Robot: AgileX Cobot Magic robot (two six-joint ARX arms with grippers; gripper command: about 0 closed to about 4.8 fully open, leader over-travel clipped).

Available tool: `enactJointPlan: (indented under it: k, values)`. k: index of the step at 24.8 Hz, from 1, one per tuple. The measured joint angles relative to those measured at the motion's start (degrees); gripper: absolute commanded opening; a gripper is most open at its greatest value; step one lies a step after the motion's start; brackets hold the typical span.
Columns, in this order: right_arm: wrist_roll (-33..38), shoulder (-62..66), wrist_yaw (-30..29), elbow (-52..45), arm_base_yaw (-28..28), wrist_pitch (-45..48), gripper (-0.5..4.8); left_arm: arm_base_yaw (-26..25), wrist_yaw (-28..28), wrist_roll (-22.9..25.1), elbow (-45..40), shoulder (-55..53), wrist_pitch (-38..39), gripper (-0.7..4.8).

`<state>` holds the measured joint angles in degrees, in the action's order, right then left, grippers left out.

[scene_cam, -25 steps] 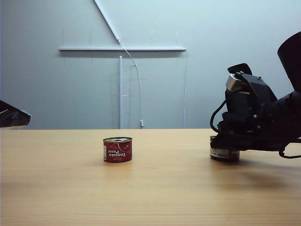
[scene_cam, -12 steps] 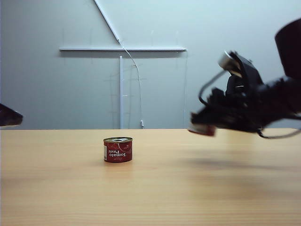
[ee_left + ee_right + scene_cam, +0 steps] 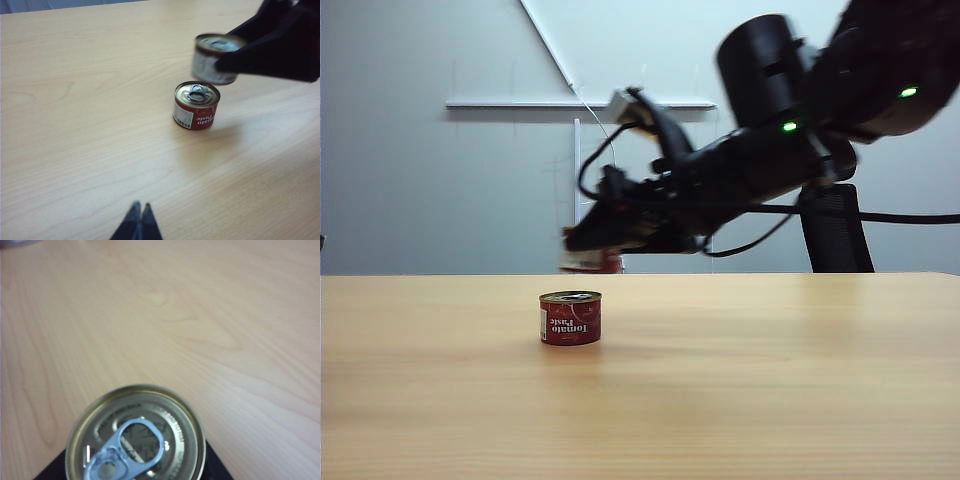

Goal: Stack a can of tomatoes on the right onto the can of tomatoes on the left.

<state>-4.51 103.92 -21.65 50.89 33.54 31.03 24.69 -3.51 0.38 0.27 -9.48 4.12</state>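
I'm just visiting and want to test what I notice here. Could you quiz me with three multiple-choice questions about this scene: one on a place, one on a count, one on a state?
1. Where is the right tool's red tomato can with gold lid?
A. In the air near the red tomato-paste can standing on the table
B. On the table's right end
C. Stacked already

2. How many cans?
A. One
B. Two
C. Three

3. The left tool is:
A. Shut, empty
B. Holding a can
C. Wide open

Answers: A, it hangs clear of the wooden table; B, both visible; A, fingertips together.
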Motion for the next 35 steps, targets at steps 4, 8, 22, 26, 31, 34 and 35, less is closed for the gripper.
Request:
enactJointPlan:
  k: [4, 8, 22, 26, 31, 34, 35]
  values:
    - [-0.07, 2.73, 0.9, 2.99, 1.73, -0.55, 1.8, 0.02, 0.0, 0.02, 0.0, 0.0, 0.0, -0.04]
    - [-1.11, 2.91, 2.91, 3.06, 2.47, -2.14, 1.8, 0.04, 0.0, 0.02, 0.02, 0.11, 0.0, -0.04]
    - [-3.04, 2.99, 4.11, 3.06, 2.89, -3.93, 2.33, 0.07, 0.0, 0.0, 0.0, 0.37, 0.0, -0.04]
    - [-3.06, 3.13, 4.13, 3.08, 2.89, -3.74, 2.33, 0.07, 0.0, 0.02, 0.0, 0.37, 0.0, -0.04]
    - [-3.06, 3.91, 4.74, 3.08, 2.91, -2.1, 2.33, 0.07, 0.0, 0.0, 0.0, 0.37, 0.0, -0.04]
    - [-3.06, 3.91, 5.14, 3.08, 2.89, -2.01, 2.33, 0.07, 0.0, 0.02, 0.0, 0.37, 0.0, -0.04]
    - [-3.06, 3.91, 5.18, 3.08, 2.89, -1.99, 2.33, 0.07, 0.0, 0.0, 0.0, 0.37, 0.0, -0.04]
